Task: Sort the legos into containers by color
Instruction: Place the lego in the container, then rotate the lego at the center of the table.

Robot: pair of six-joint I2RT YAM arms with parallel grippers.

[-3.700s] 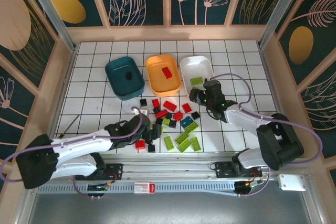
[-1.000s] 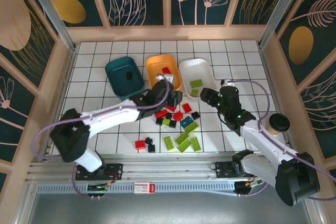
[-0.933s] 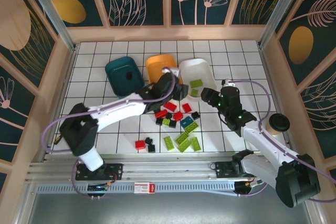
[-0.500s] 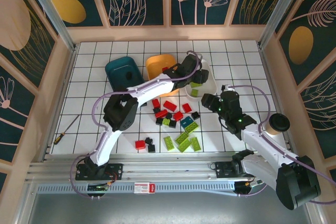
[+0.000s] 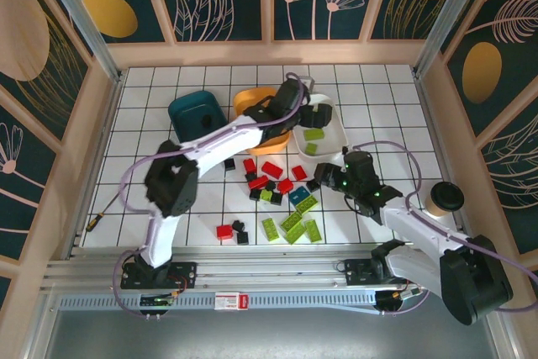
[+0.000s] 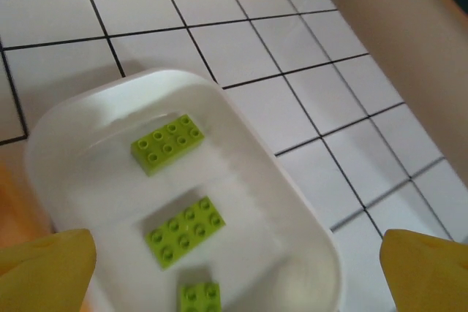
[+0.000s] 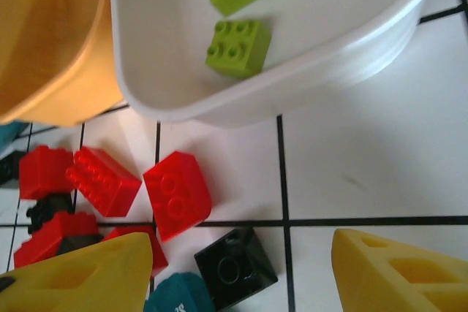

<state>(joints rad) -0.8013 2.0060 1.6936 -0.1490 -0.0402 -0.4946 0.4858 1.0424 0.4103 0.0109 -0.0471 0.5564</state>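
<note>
Left wrist: left end effector (image 6: pixel 234 268) spread above white tub (image 6: pixel 292 202); right end effector (image 7: pixel 245 272) spread.

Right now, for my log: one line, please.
left end effector open over white tub | green legos inside | right end effector open

Three lime legos (image 6: pixel 185 230) flat in white tub (image 6: pixel 281 199).

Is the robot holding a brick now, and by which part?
Nothing is held. The left jaws stand open above the white tub, the right jaws open above a black brick.
</note>
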